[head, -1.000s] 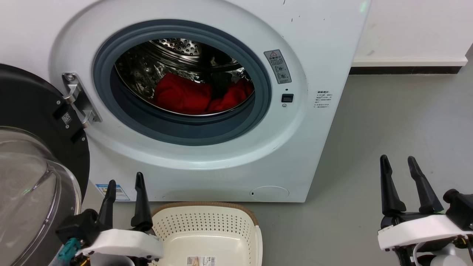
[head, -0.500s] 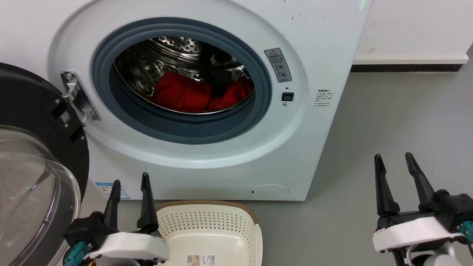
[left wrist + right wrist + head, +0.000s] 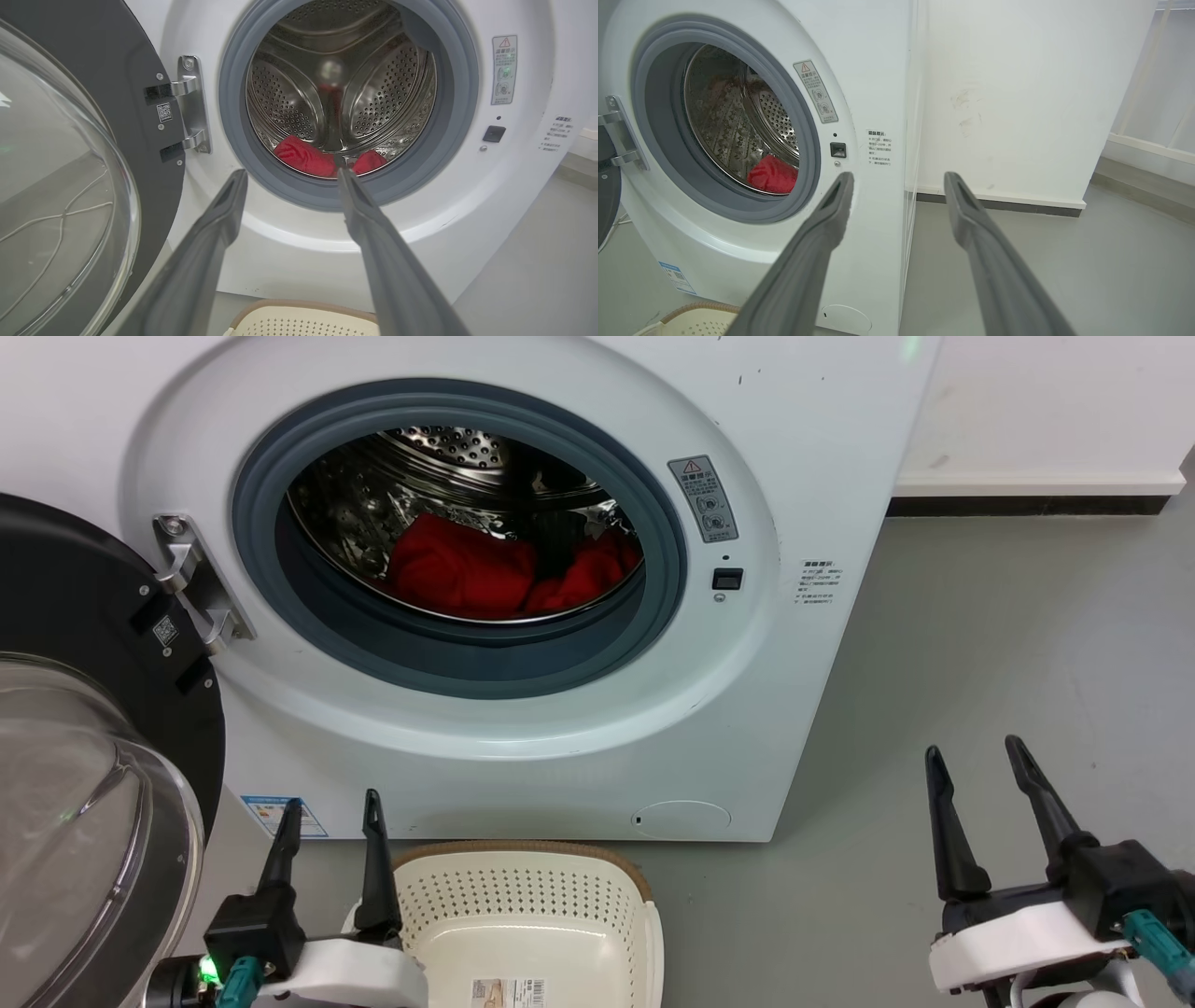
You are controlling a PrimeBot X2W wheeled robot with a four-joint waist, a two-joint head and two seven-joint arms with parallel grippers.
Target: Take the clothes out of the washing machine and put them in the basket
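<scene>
The right gripper [image 3: 899, 177] holds its two dark fingers spread apart, pointing at the front right edge of the washing machine [image 3: 873, 60]. Red clothes [image 3: 773, 175] lie low in the steel drum [image 3: 733, 121]. The basket [image 3: 693, 311] shows at the bottom left, just before the machine on the grey floor [image 3: 1064, 261]

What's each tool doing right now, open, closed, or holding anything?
Left tool: open, holding nothing.
Right tool: open, holding nothing.

The basket [image 3: 523, 896] is cut off by the bottom edge. The clothes [image 3: 457, 569] lie partly hidden behind the grey door ring [image 3: 467, 658]. Print on the warning label [image 3: 702, 499] is too small to read.
</scene>
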